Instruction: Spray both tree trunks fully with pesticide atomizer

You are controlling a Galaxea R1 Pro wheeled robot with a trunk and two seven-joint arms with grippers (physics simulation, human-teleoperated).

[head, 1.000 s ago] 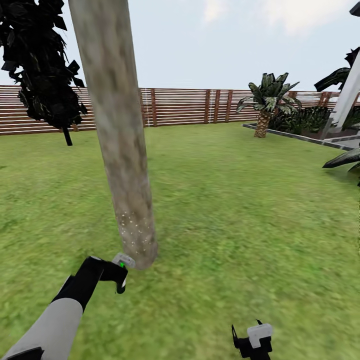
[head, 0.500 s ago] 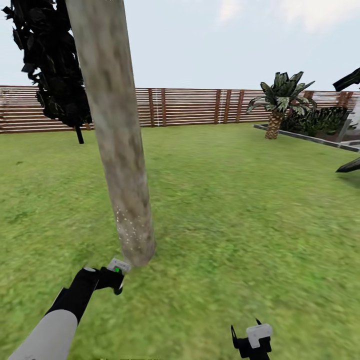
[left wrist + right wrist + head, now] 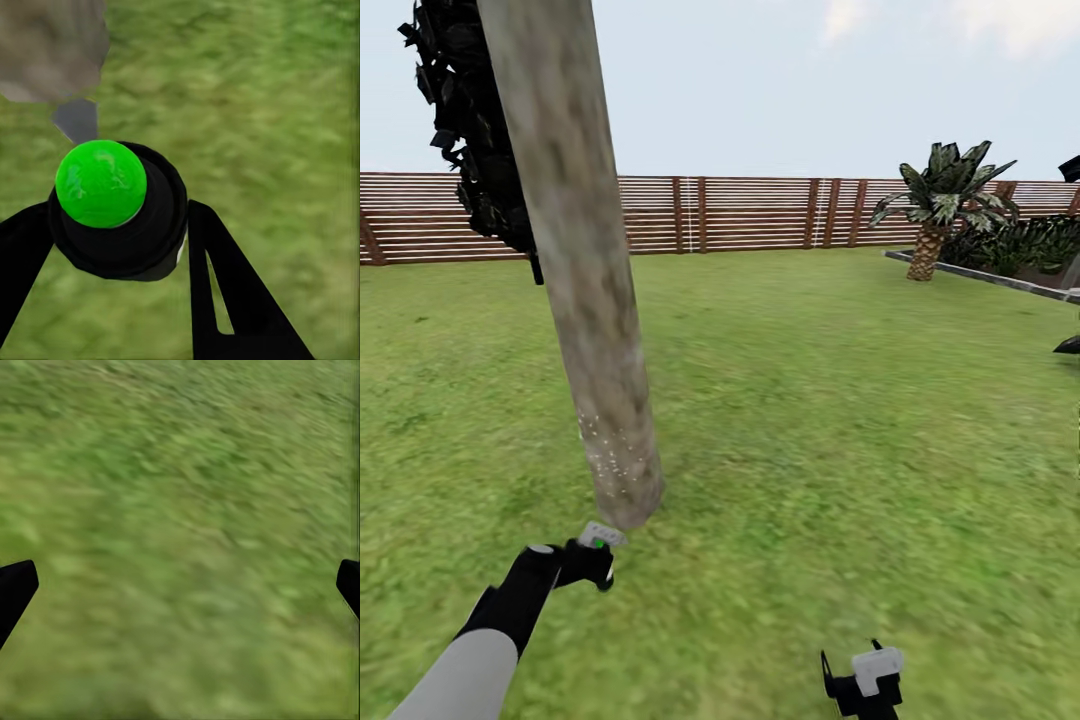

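Whitish specks (image 3: 610, 455) dotted only the base of the pale trunk (image 3: 575, 270) as the left gripper (image 3: 120, 225), clamped on the green-capped atomizer (image 3: 101, 184), aimed low beside it, risking bare bark higher up, while the right gripper (image 3: 180, 585) hung open.

The head view has swung left, sliding fence (image 3: 760, 212) and palm (image 3: 940, 205) rightward. The left gripper (image 3: 595, 560), holding the atomizer (image 3: 600, 535), has drawn slightly back from the trunk (image 3: 585, 300) base.
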